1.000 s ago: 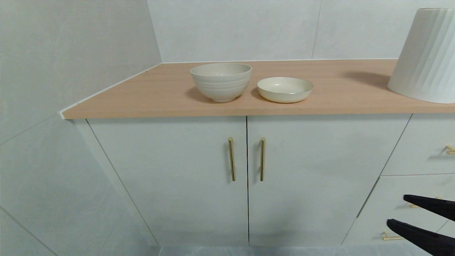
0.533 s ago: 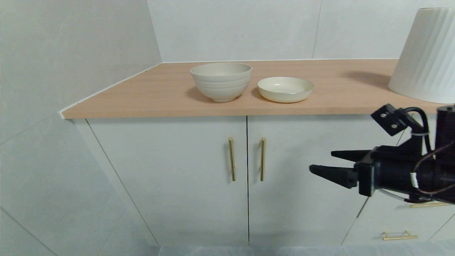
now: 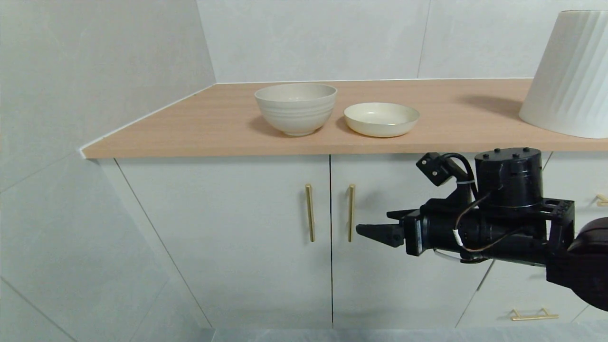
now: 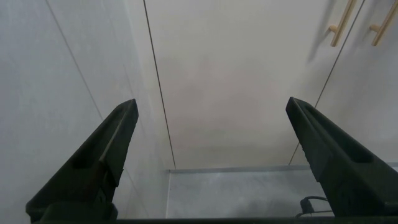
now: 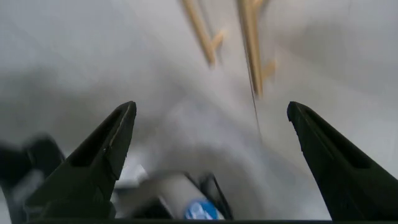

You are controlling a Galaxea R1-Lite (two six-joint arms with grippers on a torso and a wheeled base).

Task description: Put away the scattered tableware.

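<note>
Up on the counter (image 3: 190, 128), the ribbed bowl (image 3: 295, 108) and the shallow dish (image 3: 381, 118) sit side by side, slightly apart, back from its front edge. Below that edge the right gripper (image 3: 382, 225) hangs with jaws spread, tips near the right door handle (image 3: 350, 213). The left gripper (image 4: 211, 155) is spread wide too, facing the cabinet door (image 4: 236, 81).

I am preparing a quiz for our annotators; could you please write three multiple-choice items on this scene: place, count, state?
1. Where does the deep bowl stand? A) on the floor B) on the counter, left of the shallow dish C) inside a drawer
2. How many pieces of tableware stand on the counter? A) one B) two C) four
3. The two cabinet doors are: A) both shut B) both open C) one open
Answers: B, it rests on the wooden top; B, bowl and dish; A, their edges meet at the middle seam.
</note>
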